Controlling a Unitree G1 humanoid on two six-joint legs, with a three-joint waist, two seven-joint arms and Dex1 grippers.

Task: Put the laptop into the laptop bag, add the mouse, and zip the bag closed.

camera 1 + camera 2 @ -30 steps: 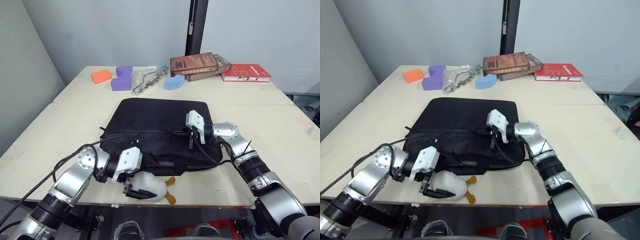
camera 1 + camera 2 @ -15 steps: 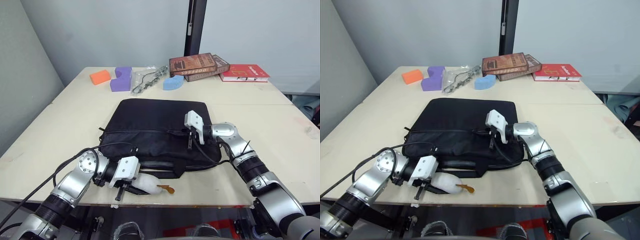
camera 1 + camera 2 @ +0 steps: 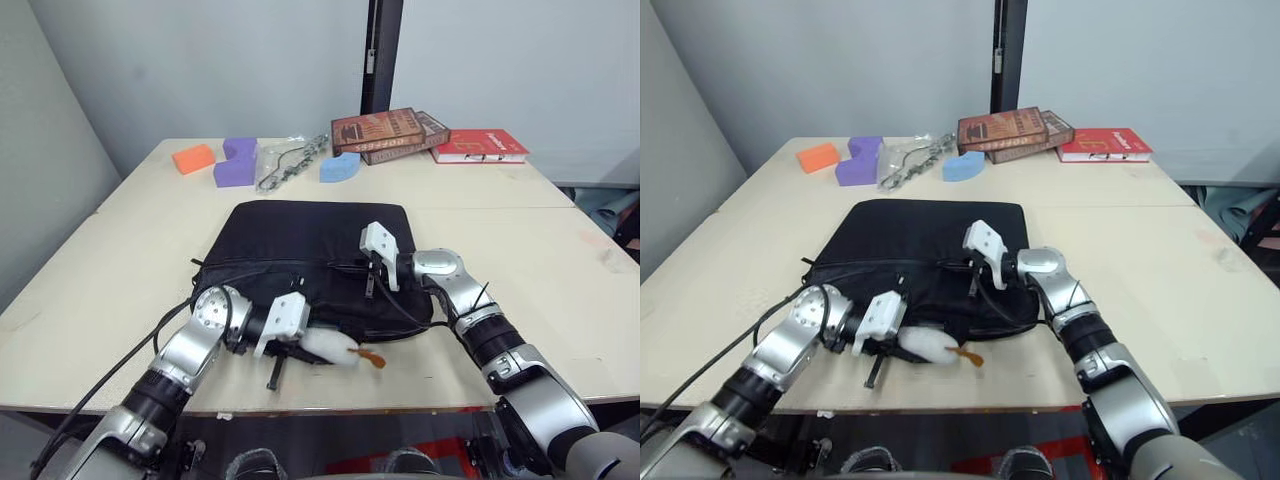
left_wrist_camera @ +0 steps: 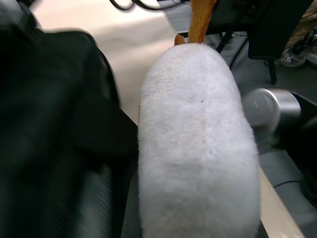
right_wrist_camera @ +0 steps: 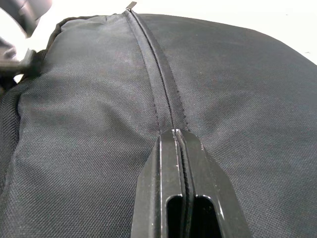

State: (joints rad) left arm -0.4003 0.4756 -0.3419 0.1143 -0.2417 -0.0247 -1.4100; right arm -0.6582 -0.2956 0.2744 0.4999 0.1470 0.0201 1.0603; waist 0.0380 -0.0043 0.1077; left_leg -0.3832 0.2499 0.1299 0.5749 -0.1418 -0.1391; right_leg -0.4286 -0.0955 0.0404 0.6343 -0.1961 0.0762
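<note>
The black laptop bag (image 3: 300,235) lies flat in the middle of the table. My left gripper (image 3: 300,352) is at the bag's near edge, shut on a white egg-shaped soft toy (image 3: 328,347) with orange feet; the toy (image 4: 198,148) lies against the bag's black fabric. My right gripper (image 3: 370,285) is shut, and its fingertips (image 5: 178,144) rest on the bag's zipper seam (image 5: 153,74) on top of the bag. The laptop and the mouse are out of view.
At the table's far side lie stacked brown books (image 3: 390,130), a red book (image 3: 480,145), an orange block (image 3: 194,158), a purple block (image 3: 235,162), a blue block (image 3: 340,167) and a clear packet with a chain (image 3: 290,160). The table's near edge (image 3: 430,398) runs just below the toy.
My left gripper closed on the white soft toy and carried it from the table's near edge up against the bag's front. The right gripper stayed on the zipper seam.
</note>
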